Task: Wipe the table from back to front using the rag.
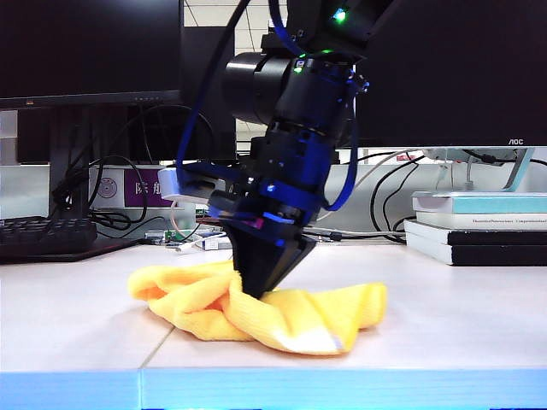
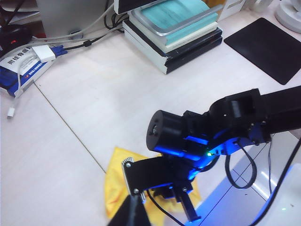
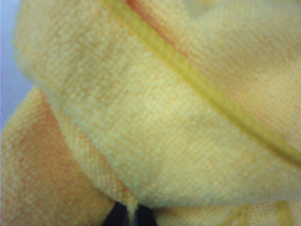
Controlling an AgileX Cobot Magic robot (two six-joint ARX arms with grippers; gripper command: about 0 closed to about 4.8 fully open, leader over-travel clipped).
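Observation:
The yellow rag [image 1: 325, 320] lies crumpled on the pale table [image 1: 461, 316], close to its light blue front edge. My right gripper [image 1: 261, 286] points down into the middle of the heap. In the right wrist view the rag [image 3: 155, 117] fills the picture, and the right gripper [image 3: 130, 216] is shut on a thin fold of it. The left wrist view looks down on the right arm [image 2: 197, 136] over the rag [image 2: 115, 183]. My left gripper [image 2: 129, 214] hangs above the table beside the rag, shut and holding nothing. It is out of the exterior view.
A stack of books [image 1: 479, 226] sits at the back right, also seen from above [image 2: 174, 33]. A keyboard [image 1: 43, 235] lies at the back left under dark monitors. Cables and a small box [image 2: 23, 70] line the back edge. A black mat [image 2: 268, 47] lies beyond the books.

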